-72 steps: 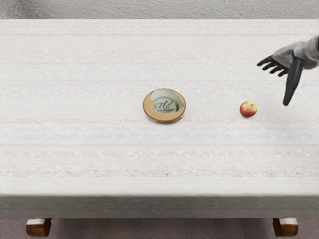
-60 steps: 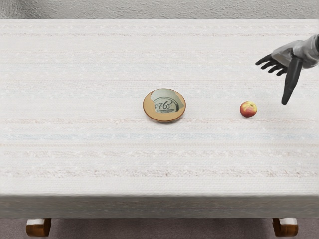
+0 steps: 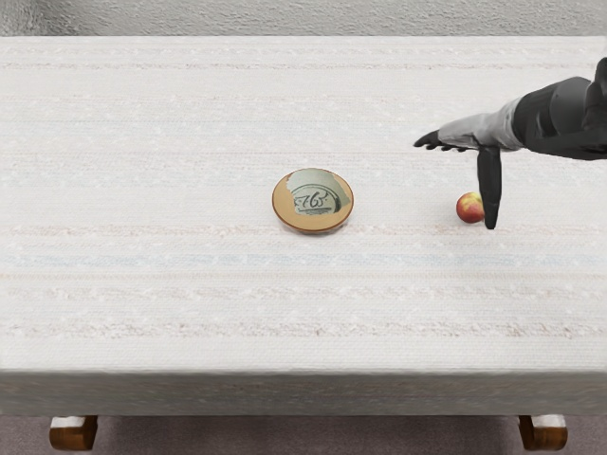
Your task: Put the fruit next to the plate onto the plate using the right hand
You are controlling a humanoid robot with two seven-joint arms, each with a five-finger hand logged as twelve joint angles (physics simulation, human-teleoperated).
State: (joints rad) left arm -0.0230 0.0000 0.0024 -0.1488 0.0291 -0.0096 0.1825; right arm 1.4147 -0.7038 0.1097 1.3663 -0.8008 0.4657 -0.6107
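Observation:
A small red-and-yellow apple [image 3: 468,208] lies on the table, well to the right of a round plate [image 3: 313,201] with an orange-brown rim and a pale patterned centre. My right hand [image 3: 467,163] reaches in from the right edge and hovers just above the apple. Its fingers are spread flat, pointing left, and the thumb [image 3: 490,188] hangs down in front of the apple's right side, hiding part of it. The hand holds nothing. The left arm does not show.
The pale striped tabletop [image 3: 190,275] runs the full width of the head view. Its front edge is low in the picture, with two wooden feet [image 3: 73,432] below it. Nothing else lies on the table.
The right hand has moved left and down, from beyond the apple's upper right to directly above it. Its thumb now covers part of the apple. Apple and plate have not moved.

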